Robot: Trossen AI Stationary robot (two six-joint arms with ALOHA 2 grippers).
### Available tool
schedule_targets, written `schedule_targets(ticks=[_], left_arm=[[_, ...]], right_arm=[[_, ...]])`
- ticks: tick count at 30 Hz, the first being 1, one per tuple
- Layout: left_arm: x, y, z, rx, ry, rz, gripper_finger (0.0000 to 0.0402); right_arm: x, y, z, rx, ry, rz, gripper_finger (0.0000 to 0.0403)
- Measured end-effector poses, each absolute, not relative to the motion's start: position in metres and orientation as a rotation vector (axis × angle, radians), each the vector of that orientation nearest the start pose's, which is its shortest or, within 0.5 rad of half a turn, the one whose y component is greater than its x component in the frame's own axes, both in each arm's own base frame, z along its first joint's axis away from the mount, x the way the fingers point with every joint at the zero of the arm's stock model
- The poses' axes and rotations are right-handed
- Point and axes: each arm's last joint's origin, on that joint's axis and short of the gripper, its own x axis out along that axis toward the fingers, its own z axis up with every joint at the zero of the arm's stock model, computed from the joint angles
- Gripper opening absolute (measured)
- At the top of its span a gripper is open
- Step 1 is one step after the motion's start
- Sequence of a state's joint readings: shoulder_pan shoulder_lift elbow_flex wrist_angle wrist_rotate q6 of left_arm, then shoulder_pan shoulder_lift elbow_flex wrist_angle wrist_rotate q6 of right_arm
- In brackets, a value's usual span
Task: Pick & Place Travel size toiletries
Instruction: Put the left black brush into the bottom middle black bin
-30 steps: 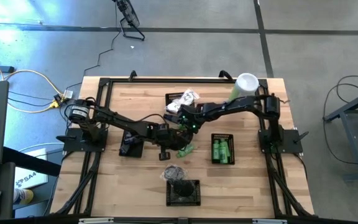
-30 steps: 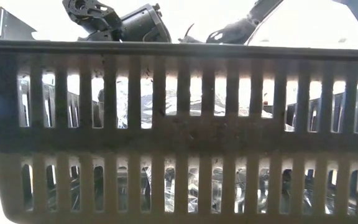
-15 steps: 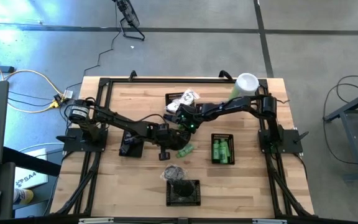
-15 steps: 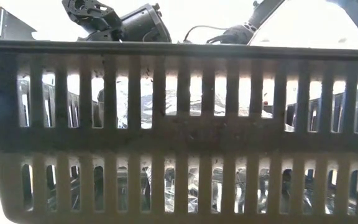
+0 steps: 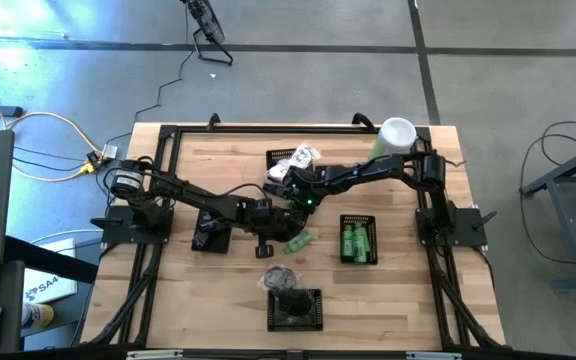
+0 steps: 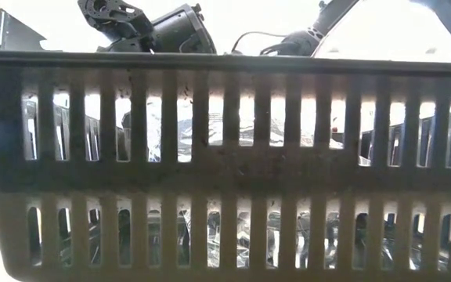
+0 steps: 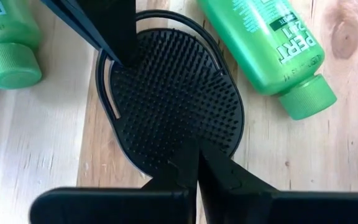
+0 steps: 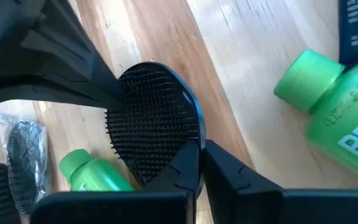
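My dark fingers [image 7: 199, 171] flank a black bristled brush [image 7: 173, 106]; bright green bottles [image 7: 272, 46] bear white lettering on the pale wooden table [image 7: 353, 155].

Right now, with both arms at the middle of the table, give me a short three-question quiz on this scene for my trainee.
1. True or false: the left gripper is shut on the round black brush.
2. What does the right gripper clamp? A: a white packet. B: the brush. C: nothing.
3. Fill in: the bottles lying on either side of the brush are ___ in colour.

Key: 1 true. 2 B. 3 green.
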State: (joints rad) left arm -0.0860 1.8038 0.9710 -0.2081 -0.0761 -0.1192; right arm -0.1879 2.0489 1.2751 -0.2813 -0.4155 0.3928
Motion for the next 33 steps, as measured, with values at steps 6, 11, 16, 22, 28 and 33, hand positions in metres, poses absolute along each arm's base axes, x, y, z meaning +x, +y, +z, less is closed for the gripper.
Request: schedule_targets(ticks=[6, 11, 16, 22, 28, 33], left_arm=[[0.339, -0.027, 0.137, -0.040, 1.031, 0.028, 0.0000], [0.340, -0.028, 0.140, -0.035, 1.006, 0.013, 0.0006], [0.339, -0.027, 0.143, -0.030, 0.999, 0.011, 0.0054], [0.339, -0.027, 0.147, -0.021, 0.994, 0.005, 0.0140], [0.341, -0.026, 0.172, 0.037, 1.097, 0.073, 0.0158], [0.344, -0.023, 0.202, 0.110, 1.128, 0.172, 0.0134]], right_arm=[[0.398, -0.064, 0.140, 0.650, 1.023, 0.012, 0.0004], [0.398, -0.065, 0.145, 0.637, 1.009, 0.008, 0.0003], [0.398, -0.065, 0.145, 0.632, 1.006, 0.007, 0.0003], [0.398, -0.065, 0.146, 0.629, 1.002, 0.005, 0.0003], [0.399, -0.065, 0.148, 0.624, 0.989, 0.012, 0.0003], [0.399, -0.066, 0.149, 0.615, 0.983, -0.004, 0.0003]])
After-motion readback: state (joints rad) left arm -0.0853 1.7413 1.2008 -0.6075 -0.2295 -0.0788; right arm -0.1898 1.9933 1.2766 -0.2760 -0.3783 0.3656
